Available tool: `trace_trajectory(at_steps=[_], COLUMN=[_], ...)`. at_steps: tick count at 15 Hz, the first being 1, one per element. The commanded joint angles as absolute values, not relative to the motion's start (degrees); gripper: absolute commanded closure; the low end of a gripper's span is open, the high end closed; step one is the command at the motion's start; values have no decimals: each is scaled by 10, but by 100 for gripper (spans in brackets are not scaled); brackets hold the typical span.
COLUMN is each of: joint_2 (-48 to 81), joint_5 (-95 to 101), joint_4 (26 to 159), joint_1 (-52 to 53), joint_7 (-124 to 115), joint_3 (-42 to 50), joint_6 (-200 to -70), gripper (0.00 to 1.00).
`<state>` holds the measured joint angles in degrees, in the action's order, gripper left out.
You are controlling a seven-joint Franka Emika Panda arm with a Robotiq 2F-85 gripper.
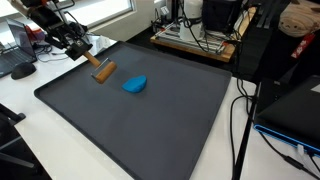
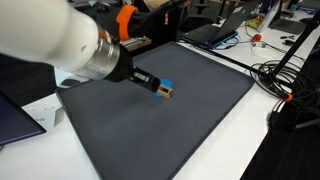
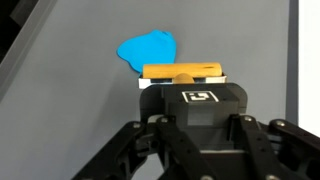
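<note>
Our claw (image 1: pixel 86 56) is clamped on the wooden roller (image 3: pixel 183 71) near a corner of the dark mat (image 1: pixel 150 130). The blue lump (image 3: pixel 148 50) lies just beyond. We judge a shallow grip could let the roller twist loose, or nudge the lump.

Tan roller (image 1: pixel 104 71), bright blue lump (image 1: pixel 135 85), dark grey mat (image 1: pixel 150 130), black claw (image 1: pixel 90 58)

A white bench (image 1: pixel 18 105) carries a large dark grey mat (image 1: pixel 150 125) in a cluttered lab. Bright light comes through a window (image 1: pixel 100 10) behind it. A wooden shelf (image 1: pixel 195 42) of electronics stands at the far edge. Black cables (image 2: pixel 275 75) trail across the bench, and an open laptop (image 2: pixel 215 30) sits beyond the mat.
</note>
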<state>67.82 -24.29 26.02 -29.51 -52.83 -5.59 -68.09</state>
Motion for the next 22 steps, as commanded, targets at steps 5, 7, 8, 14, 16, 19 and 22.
trace_trajectory(at_steps=[5,7,8,14,16,19,22], joint_2=[578,554,543,491,476,454,433], joint_5=[-133,-107,-94,-30,-12,7,10], joint_4=[267,268,269,258,255,251,251], joint_1=[-205,-178,-164,-82,-61,-40,-31], joint_7=[-452,-413,-392,-269,-229,-184,-146], joint_3=[-5,4,9,31,36,39,35], joint_6=[-569,-543,-531,-533,-548,-586,-640], gripper=[78,78,78,78,78,78,78])
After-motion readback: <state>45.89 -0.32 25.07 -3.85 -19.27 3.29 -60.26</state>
